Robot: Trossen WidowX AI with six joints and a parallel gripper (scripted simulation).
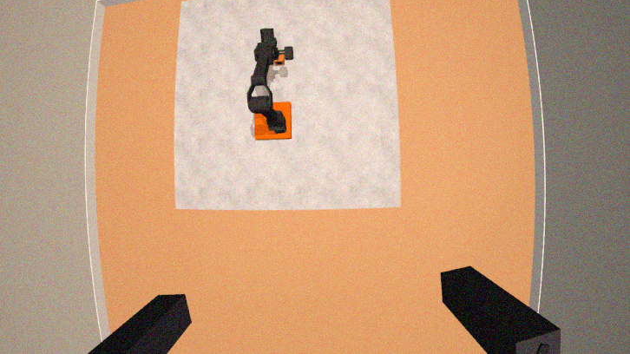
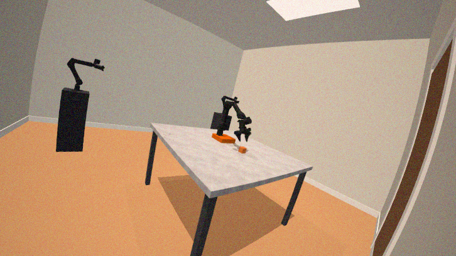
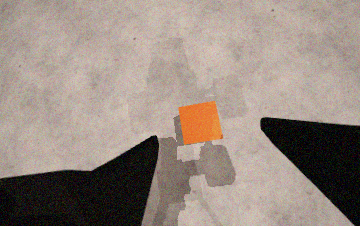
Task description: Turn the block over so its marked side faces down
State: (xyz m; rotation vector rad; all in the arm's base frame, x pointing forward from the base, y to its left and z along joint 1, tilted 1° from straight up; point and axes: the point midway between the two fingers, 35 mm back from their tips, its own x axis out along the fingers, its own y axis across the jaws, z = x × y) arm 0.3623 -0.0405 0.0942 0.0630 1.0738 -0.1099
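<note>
The orange block [image 1: 279,58] [image 2: 242,149] [image 3: 195,120] rests on the pale mottled table [image 1: 334,146] [image 2: 218,172] [image 3: 75,65]. Its top face is plain orange in the wrist view. In the top view a dark patch shows on its side facing the arm's base; the arm partly covers the block there. My gripper [image 2: 243,140] [image 3: 207,132] is open and empty, pointing down above the table. In the wrist view the block lies below and between the spread fingers, slightly left of centre, turned a little. The block's underside is hidden.
The arm stands on an orange base plate [image 1: 285,109] [image 2: 223,138], close to the block. Another black arm [image 2: 75,71] stands on a tall black pedestal [image 2: 72,122] away from the table. A further dark panel [image 2: 215,120] shows behind my arm.
</note>
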